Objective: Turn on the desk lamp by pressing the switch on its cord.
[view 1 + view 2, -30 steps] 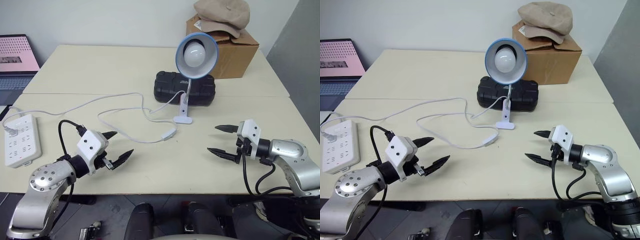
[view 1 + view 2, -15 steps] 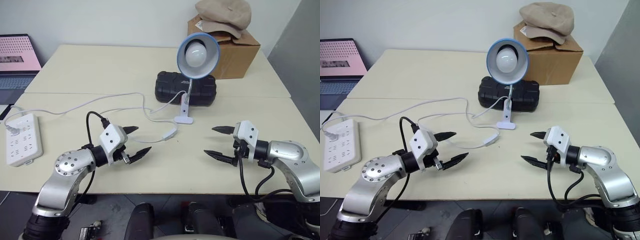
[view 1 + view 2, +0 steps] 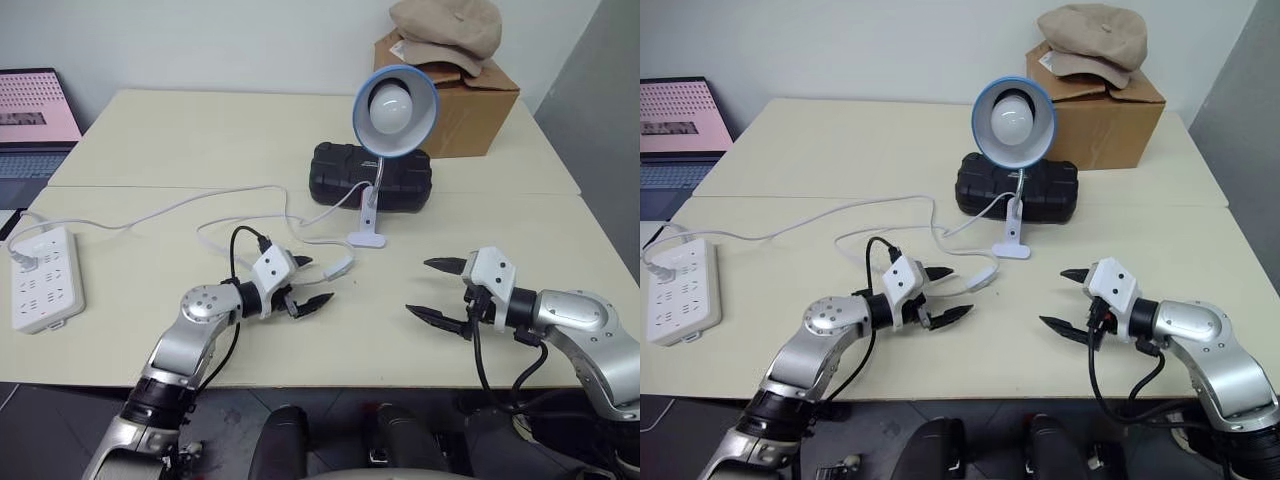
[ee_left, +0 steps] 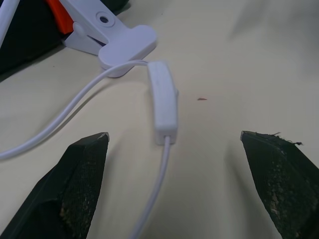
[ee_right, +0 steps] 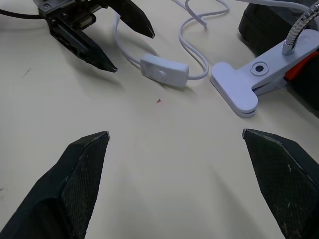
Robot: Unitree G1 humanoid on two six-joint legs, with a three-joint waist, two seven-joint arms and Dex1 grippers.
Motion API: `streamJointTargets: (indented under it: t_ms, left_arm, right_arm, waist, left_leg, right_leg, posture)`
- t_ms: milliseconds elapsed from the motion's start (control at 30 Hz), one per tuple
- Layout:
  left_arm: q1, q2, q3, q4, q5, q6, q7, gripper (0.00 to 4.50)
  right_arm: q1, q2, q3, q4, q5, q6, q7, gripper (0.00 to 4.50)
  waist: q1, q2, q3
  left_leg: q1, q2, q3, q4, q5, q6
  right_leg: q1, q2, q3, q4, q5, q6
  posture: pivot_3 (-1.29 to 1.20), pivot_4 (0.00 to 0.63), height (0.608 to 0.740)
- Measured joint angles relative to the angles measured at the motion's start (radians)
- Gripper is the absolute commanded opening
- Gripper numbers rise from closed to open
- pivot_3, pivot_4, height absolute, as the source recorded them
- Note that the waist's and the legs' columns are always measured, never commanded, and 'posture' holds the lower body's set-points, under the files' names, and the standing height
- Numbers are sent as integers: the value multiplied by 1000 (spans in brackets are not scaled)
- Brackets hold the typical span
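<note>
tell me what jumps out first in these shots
The desk lamp, its blue-rimmed shade and white bulb facing the camera, stands mid-table before a black case. Nearer, the left gripper is open with the white switch just ahead of its fingertips, while the open right gripper hovers opposite.

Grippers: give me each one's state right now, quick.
Left gripper: open, holding nothing, fingertips either side of the switch.
Right gripper: open, holding nothing.
</note>
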Motion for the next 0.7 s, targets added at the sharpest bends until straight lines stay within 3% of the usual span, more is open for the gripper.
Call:
streamJointTargets:
  t_ms: [233,333,700]
  left_arm:
    - [-34,-20,-13,66,10,-4,-23,4392]
    - [-35,-23,-22,79,22,-22,-33,3986]
    - [-65,-66,-40,153,65,-77,-38,1709]
  right_arm:
    - [8,2,4,-1,-2,0,-8,4500]
    - [10,2,6,-1,-2,0,-11,4500]
    - [10,2,24,-1,-3,0,-14,4500]
  waist:
    - [-1,0,0]
    - [-1,0,0]
    - [-2,0,0]
  left_leg:
    - [0,0,0,0,0,0]
    - [0,0,0,0,0,0]
    - [0,0,0,0,0,0]
  right_leg:
    - [0,0,0,0,0,0]
    - [0,0,0,0,0,0]
    - [0,0,0,0,0,0]
  posture:
    - [0,150,740]
    - [0,150,740]
    - [0,150,740]
